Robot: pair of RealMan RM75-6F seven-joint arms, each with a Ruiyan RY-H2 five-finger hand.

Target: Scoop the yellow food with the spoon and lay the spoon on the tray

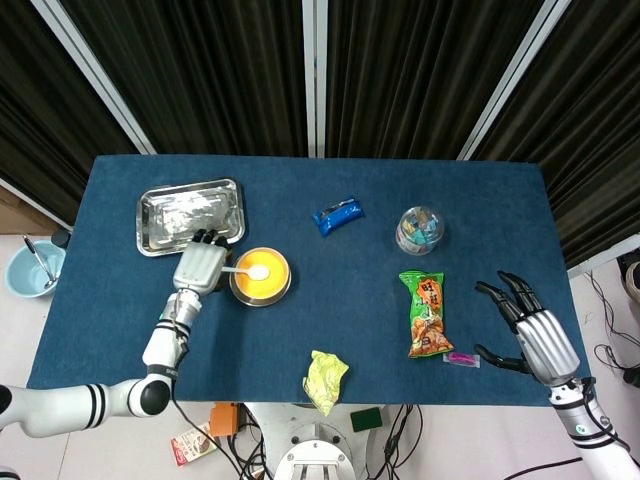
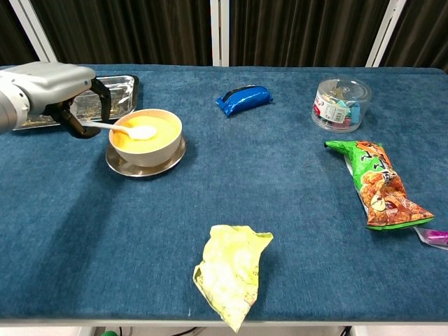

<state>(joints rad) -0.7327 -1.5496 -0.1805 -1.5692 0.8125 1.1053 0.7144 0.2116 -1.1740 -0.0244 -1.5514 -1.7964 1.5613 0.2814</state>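
A tan bowl of yellow food stands on a metal saucer at the table's left, and the chest view shows the bowl too. A white spoon lies in it, scoop on the food and handle sticking out left over the rim. My left hand hovers at the handle's end, thumb under it and fingers arched above, still apart. The steel tray lies just behind that hand. My right hand hangs open above the table's right front corner, holding nothing.
A blue snack packet and a clear round jar sit at the back middle. A green chips bag and a small pink item lie near my right hand. A crumpled yellow wrapper is at the front edge.
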